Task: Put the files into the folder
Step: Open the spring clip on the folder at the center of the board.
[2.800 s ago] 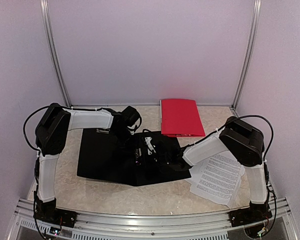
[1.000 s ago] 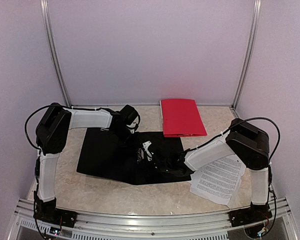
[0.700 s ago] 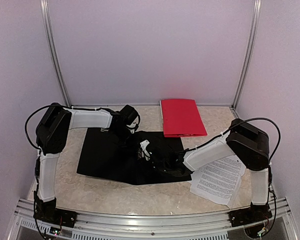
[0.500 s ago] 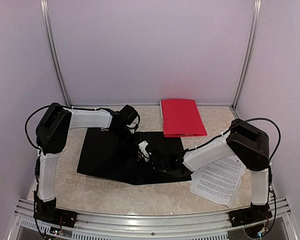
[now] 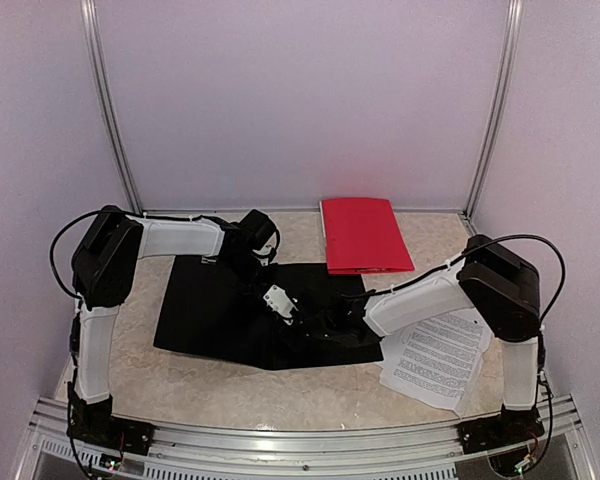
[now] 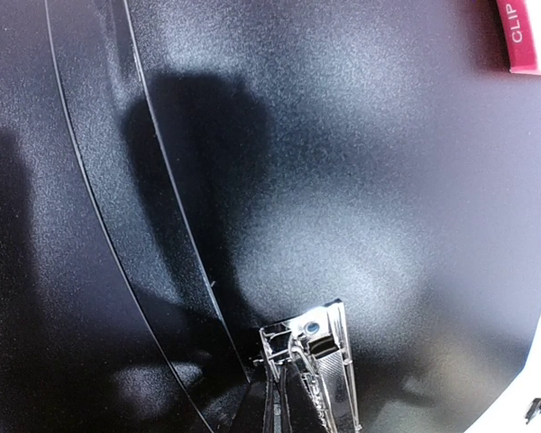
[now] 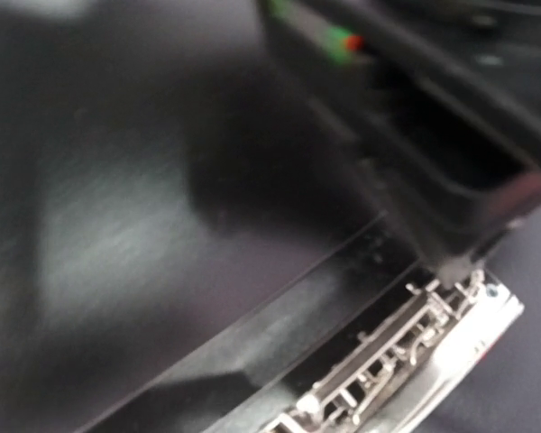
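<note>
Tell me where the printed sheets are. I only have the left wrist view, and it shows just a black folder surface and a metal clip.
Observer: The printed sheets lie in a loose pile just right of the open black folder. None show inside it.
Reviewer: And the right gripper?
Observer: The right gripper is low over the folder, beside the metal clip. I can't tell whether it is open or shut.
Reviewer: Anything else out there?
Observer: A red folder lies flat just behind the black one, toward its right end.
</note>
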Controlling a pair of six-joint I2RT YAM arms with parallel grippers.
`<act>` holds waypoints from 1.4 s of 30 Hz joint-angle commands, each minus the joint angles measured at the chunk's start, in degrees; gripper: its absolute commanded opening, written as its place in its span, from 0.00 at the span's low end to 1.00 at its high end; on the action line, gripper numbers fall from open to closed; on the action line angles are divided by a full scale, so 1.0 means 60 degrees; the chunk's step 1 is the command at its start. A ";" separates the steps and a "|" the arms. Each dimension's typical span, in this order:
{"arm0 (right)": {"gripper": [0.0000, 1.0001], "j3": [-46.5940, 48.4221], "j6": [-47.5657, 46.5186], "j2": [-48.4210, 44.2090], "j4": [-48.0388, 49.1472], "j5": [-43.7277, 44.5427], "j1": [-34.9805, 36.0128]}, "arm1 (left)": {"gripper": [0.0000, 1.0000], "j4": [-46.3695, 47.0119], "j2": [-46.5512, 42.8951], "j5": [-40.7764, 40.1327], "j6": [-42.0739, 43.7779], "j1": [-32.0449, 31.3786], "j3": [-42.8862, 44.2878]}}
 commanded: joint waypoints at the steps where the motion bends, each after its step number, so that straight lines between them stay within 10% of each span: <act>1: 0.30 -0.0094 -0.1887 -0.0625 -0.0632 -0.0579 0.0032 | 0.03 -0.0728 0.0909 0.0586 -0.0017 -0.0083 -0.0390; 42: 0.16 0.2911 -0.5636 0.1113 -0.4592 -0.0337 -0.0435 | 0.02 -0.0772 0.0892 0.0845 -0.0050 0.0024 -0.0328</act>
